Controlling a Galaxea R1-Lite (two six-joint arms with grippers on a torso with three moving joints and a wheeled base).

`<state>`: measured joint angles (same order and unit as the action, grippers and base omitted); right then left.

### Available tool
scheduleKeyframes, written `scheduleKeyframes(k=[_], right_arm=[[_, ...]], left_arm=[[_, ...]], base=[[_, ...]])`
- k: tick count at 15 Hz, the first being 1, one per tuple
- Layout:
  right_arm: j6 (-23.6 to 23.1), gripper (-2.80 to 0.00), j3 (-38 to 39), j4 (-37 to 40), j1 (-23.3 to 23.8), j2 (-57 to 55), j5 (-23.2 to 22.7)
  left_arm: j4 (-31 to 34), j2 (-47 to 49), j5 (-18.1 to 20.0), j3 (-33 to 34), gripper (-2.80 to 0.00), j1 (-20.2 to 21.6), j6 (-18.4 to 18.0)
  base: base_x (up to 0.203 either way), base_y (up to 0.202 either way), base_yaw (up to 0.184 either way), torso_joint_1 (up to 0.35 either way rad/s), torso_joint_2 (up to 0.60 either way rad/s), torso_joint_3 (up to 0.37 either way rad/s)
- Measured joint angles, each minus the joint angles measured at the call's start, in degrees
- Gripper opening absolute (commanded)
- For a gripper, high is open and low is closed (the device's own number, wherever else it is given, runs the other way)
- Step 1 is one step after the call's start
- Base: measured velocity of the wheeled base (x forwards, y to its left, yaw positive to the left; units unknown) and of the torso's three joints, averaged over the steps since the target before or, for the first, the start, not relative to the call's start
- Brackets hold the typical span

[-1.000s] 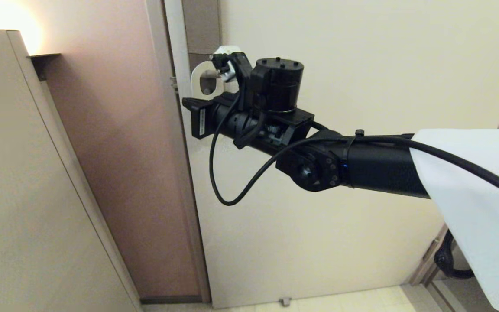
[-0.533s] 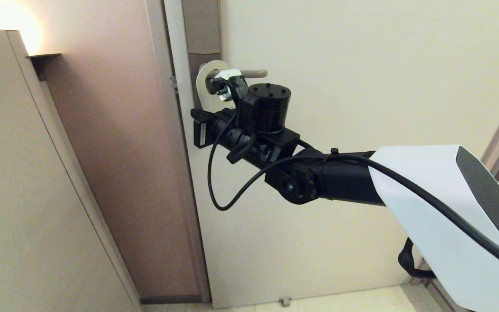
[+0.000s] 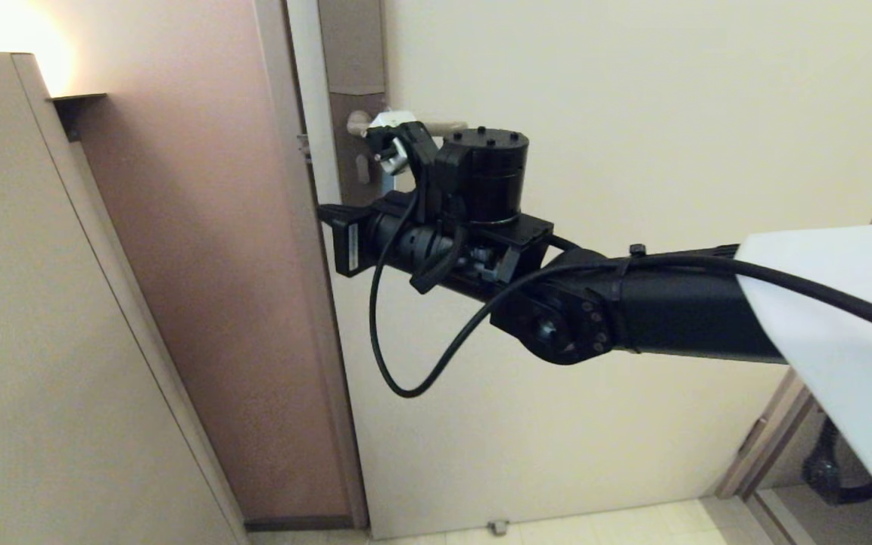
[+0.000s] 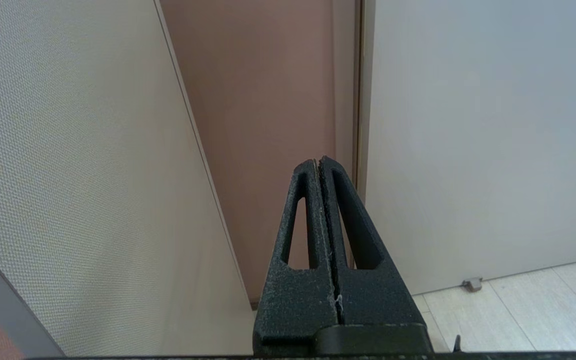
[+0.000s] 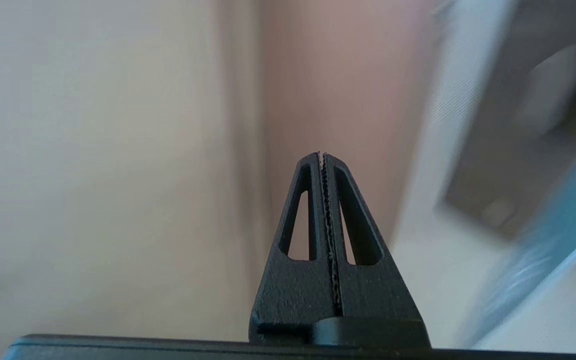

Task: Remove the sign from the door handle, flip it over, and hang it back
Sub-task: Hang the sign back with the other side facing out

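We count one door handle (image 3: 443, 126) on its backplate (image 3: 360, 155) and one sign. The sign (image 5: 543, 240) shows in the right wrist view as a blue blur beside the backplate, apparently hanging at the handle, though the blur leaves this uncertain. Two grippers: the right gripper (image 5: 322, 156), fingers pressed together and empty, sits near the handle; the left gripper (image 4: 318, 162), likewise closed on nothing, faces the door's (image 4: 468, 125) lower part
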<state>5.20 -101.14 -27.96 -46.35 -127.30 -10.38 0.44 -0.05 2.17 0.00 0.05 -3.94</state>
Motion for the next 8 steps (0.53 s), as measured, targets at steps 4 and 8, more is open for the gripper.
scheduleKeyframes(k=[4,8], right_arm=[[-0.6,-2.8,13.6,6.1,-1.1,10.9,-6.6],[-1.4,-2.8,21.0,11.6,1.6,18.8,-5.6]], left_arm=[[0.0,0.0,0.0,0.0,-2.8,0.0,0.0],[0.0,0.0,0.0,0.0,-2.8,0.0,0.0]], base=[[0.0,0.0,0.0,0.0,0.0,0.0],[0.0,0.0,0.0,0.0,0.0,0.0]])
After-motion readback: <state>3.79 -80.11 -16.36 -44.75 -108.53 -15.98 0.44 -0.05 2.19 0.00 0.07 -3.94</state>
